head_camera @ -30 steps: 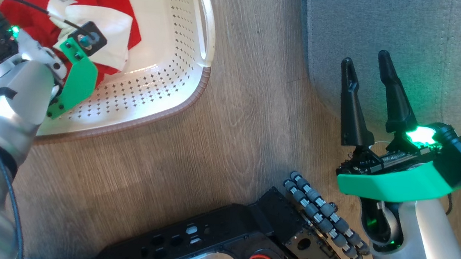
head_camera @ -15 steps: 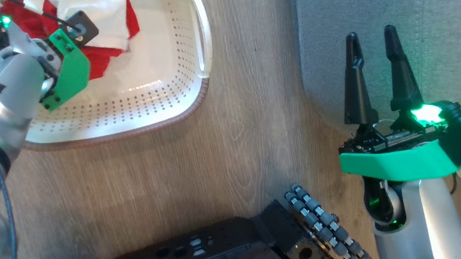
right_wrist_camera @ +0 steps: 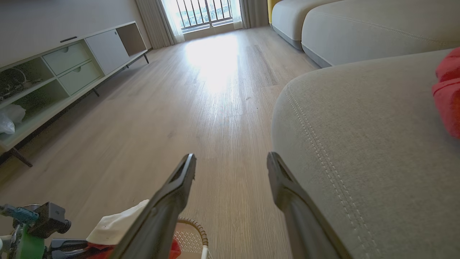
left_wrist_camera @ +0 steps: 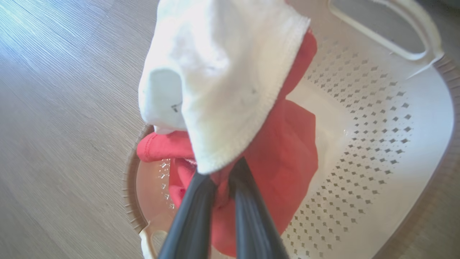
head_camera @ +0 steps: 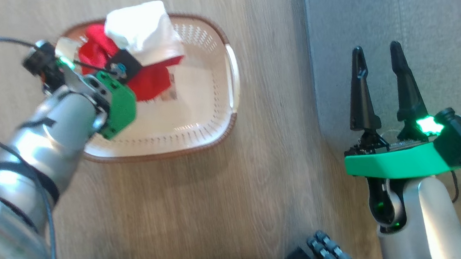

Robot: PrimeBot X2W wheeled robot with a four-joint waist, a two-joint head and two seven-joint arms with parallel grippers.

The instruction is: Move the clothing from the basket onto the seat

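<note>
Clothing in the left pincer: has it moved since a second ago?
Yes, upward: the clothing lay on the basket floor; now it hangs from the left pincer, overlapping the far rim.

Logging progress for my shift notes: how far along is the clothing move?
Done: one red garment already lies on the seat. In hand: the left gripper is shut on red-and-white clothing, hanging above the basket. Left: carry that over; the basket floor that shows looks bare. The right gripper stands open by the seat.
</note>
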